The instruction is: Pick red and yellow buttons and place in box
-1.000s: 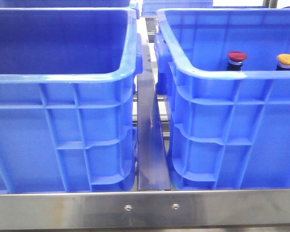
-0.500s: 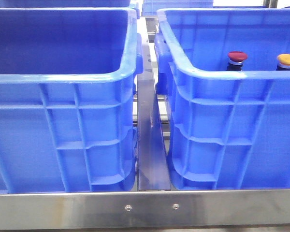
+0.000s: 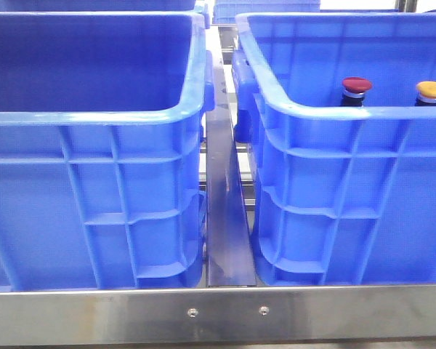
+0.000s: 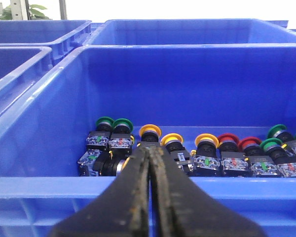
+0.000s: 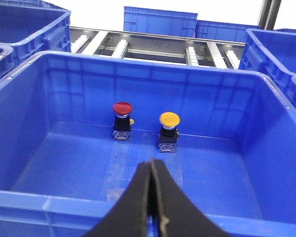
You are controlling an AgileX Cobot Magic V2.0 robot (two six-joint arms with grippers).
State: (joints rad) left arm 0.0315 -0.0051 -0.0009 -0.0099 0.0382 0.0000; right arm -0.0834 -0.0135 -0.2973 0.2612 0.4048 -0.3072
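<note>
The red button (image 3: 356, 86) and the yellow button (image 3: 432, 91) stand upright side by side inside the right blue box (image 3: 334, 116). In the right wrist view the red button (image 5: 122, 120) and the yellow button (image 5: 168, 130) sit on that box's floor (image 5: 89, 168), beyond my right gripper (image 5: 153, 165), which is shut and empty near the box's rim. My left gripper (image 4: 150, 153) is shut and empty at the rim of another blue crate (image 4: 49, 192) holding several red, yellow and green buttons (image 4: 207, 153). Neither gripper shows in the front view.
The left blue crate (image 3: 94, 116) stands beside the right one, with a steel strip (image 3: 225, 211) between them and a steel rail (image 3: 218, 313) along the front. More blue crates (image 5: 160, 22) and a roller conveyor (image 5: 153, 47) lie behind.
</note>
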